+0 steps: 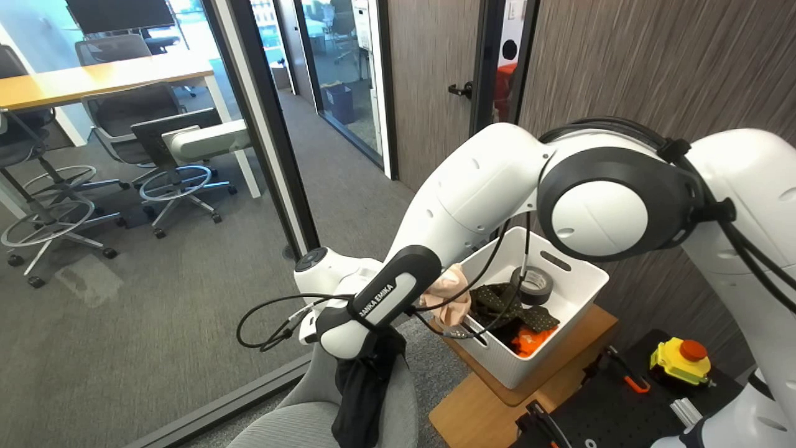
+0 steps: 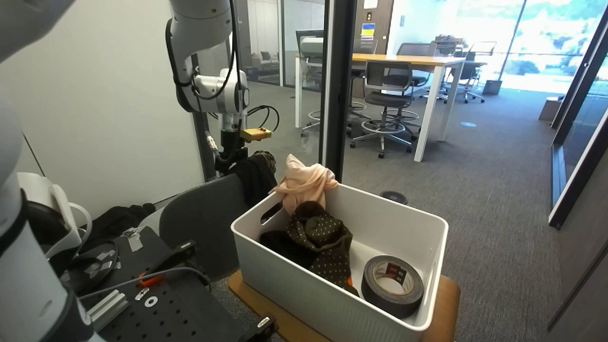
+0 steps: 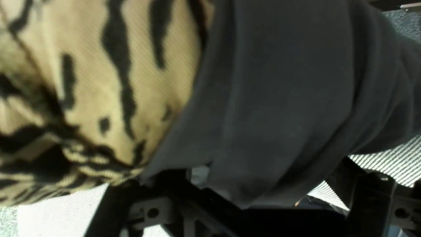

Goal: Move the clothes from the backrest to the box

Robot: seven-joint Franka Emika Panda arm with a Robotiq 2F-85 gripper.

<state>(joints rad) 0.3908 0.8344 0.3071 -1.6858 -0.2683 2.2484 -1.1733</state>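
A wooden stand carries the white box.

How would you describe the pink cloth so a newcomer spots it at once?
In an exterior view, find the white box on the wooden stand. At its end facing the grey chair, a pale pink cloth is bunched, poking above the box. Its pale colour sets it apart from the dark dotted cloth and dark tape roll inside.

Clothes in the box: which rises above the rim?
The pale pink cloth, bunched over a corner of the box; the dotted dark cloth and orange piece lie lower.
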